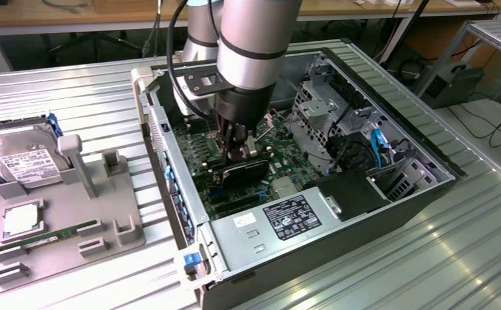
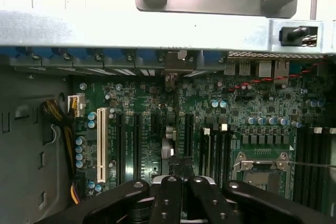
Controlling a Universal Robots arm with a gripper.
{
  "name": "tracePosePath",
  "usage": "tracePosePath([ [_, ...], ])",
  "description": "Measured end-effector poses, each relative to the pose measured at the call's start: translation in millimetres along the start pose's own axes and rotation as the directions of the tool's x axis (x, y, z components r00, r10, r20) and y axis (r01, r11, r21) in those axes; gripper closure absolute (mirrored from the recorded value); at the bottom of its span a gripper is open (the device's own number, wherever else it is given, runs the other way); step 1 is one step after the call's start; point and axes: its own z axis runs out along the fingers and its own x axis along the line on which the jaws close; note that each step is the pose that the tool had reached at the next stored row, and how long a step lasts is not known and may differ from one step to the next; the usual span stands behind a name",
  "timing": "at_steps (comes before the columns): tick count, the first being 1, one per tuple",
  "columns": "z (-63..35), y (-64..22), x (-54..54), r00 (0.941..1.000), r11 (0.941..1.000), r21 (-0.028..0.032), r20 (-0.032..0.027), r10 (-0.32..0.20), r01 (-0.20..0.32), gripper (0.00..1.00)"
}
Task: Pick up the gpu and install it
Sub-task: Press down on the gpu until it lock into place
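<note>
In the exterior view the arm reaches down into the open computer case [image 1: 423,194] at the centre of the frame, its gripper [image 1: 237,154] closed narrow on the top edge of the gpu [image 1: 243,172] — the black card stands on edge just over the green motherboard [image 1: 285,152]. At the left of the frame a grey parts tray [image 1: 104,219] carries a hard drive [image 1: 22,158] and a green RAM stick [image 1: 48,236].

In the wrist view the gripper's black fingers [image 2: 170,198] sit close together at the bottom centre, the card's thin edge [image 2: 167,148] running up between them — over the slots, beside a white slot [image 2: 101,145] at the lower left.
</note>
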Motion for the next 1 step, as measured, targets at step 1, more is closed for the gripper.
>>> tracePosePath([
  [1, 0.0, 0.0, 0.0, 1.0, 1.0, -0.0001, -0.0003, 0.0, 0.0, 0.89],
])
